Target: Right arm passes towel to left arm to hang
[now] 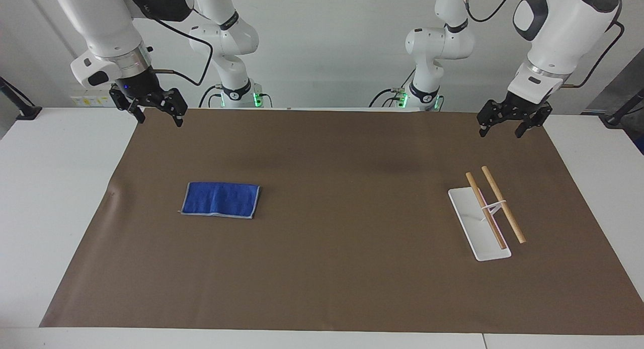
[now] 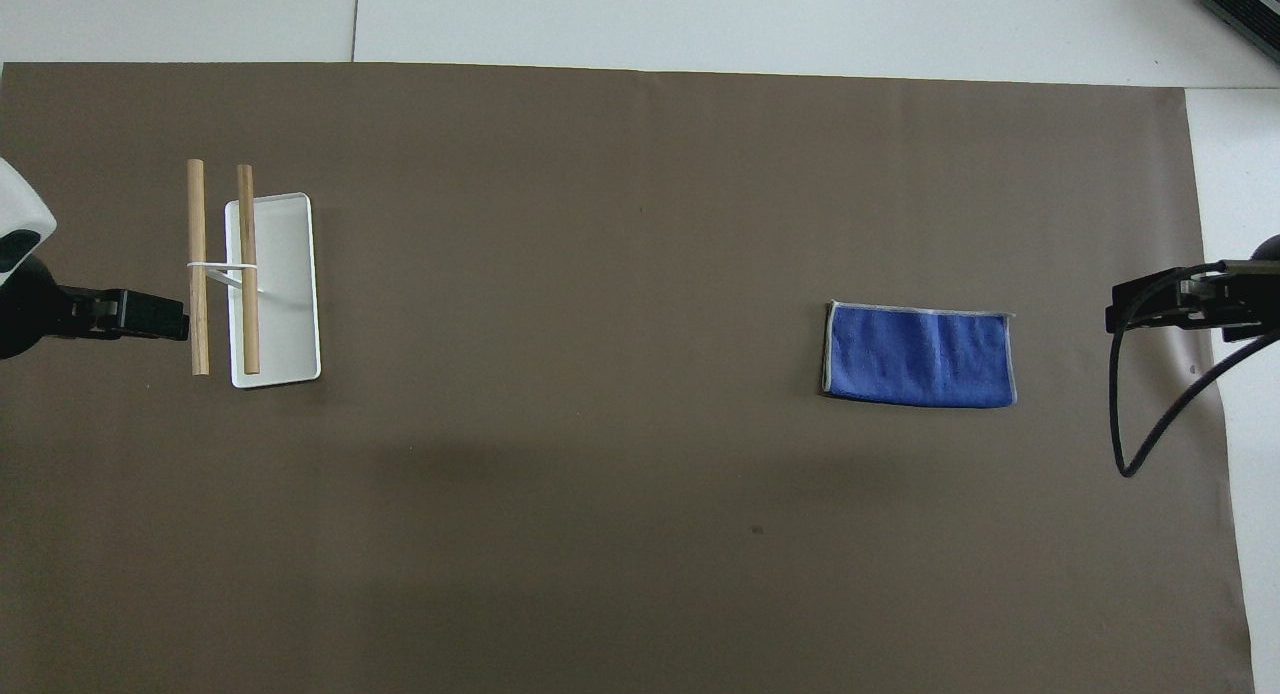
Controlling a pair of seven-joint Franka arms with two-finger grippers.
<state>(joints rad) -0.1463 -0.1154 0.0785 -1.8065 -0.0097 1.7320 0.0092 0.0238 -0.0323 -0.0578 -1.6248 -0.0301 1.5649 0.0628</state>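
1. Lying flat on the brown mat [image 1: 332,248], the towel [image 1: 221,200] sits toward the right arm's end of the surface [image 1: 50,198], with nothing touching it.
2. Up in the air over the mat's edge by the robots, the right gripper [image 1: 159,119] hangs with its fingers spread wide and empty.
3. From overhead, only a dark tip of the right gripper [image 2: 1150,304] enters at the picture's side, its fingers not separable there, and a looping black cable [image 2: 1150,414] crosses in front of it.
4. The left gripper [image 1: 500,132] hangs over the mat's edge at the left arm's end, fingers wide and empty; this arm waits.
5. Overhead, the left gripper [image 2: 150,316] is cut off by the frame, showing just beside the rack [image 1: 480,228].
6. The rack has a white base and two wooden bars [image 1: 503,204]; how the thin support joins them is hard to make out.
7. Both arms' upper links run out of the facing view at the top.
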